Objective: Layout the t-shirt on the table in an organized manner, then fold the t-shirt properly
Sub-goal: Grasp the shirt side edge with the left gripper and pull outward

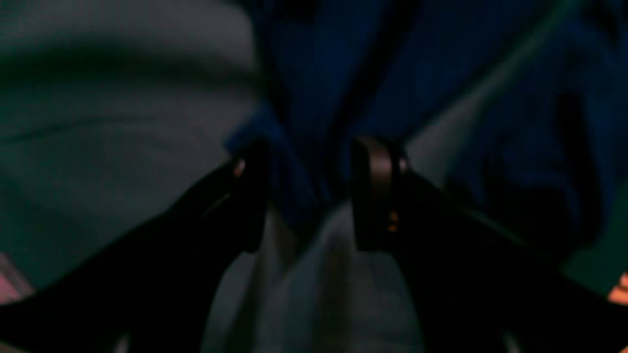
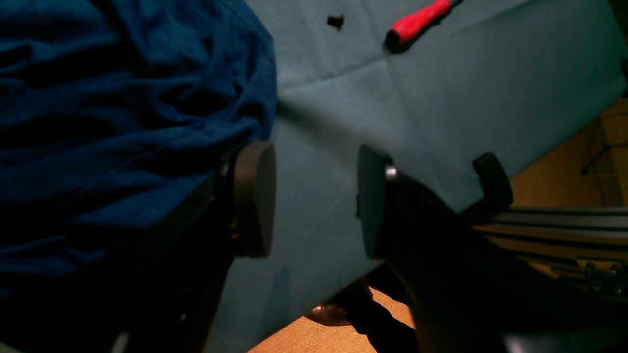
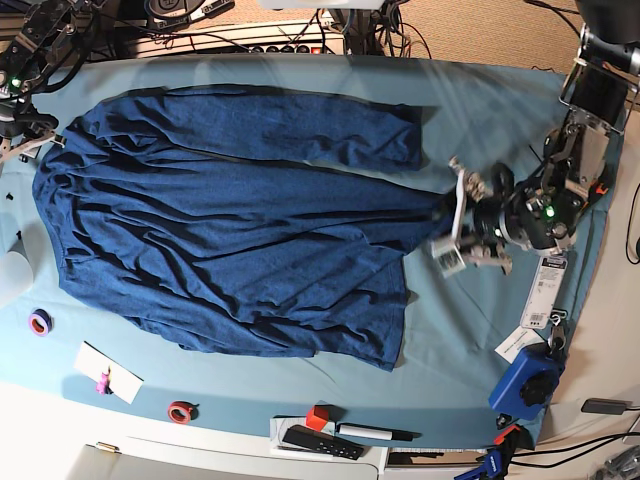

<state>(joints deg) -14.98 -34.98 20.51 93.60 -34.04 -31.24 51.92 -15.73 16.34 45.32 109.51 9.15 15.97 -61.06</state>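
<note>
The t-shirt point(image 3: 230, 230) was spread wide but wrinkled on the worktop point(image 3: 470, 110); no fold was made. Both the left hand point(image 3: 455, 215) and the right hand point(image 2: 316, 201) were held partly open, gripping nothing.

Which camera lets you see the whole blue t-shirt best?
The base view: the t-shirt lies spread across the table, body and sleeve visible. The right wrist view shows only a wrinkled part beside the right gripper. The left wrist view is dark and blurry, showing folds between the left gripper's fingers.
</note>
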